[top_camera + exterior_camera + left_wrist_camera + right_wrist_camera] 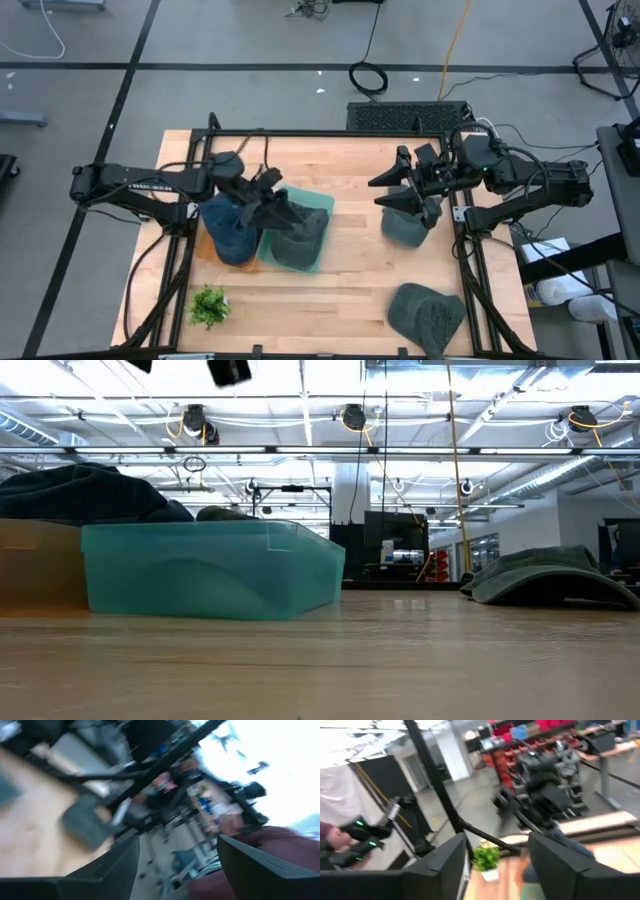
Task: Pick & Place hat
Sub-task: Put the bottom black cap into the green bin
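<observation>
A grey hat (405,228) lies on the table at the right, also seen in the low view (550,575), resting on its brim. My right gripper (382,193) is raised above it, pointing level toward the table's left, and stands open (497,865) with nothing between its fingers. My left gripper (288,210) hovers over the two bins, open and empty in its wrist view (175,865). A blue hat (232,232) sits in the orange bin (203,250). Another grey hat (300,238) sits in the teal bin (210,570).
A second loose grey hat (425,315) lies near the table's front right corner. A small green plant (208,305) stands at the front left. Bare wood lies between the teal bin and the right-hand hat. A person's hand with a controller shows beyond the table (340,840).
</observation>
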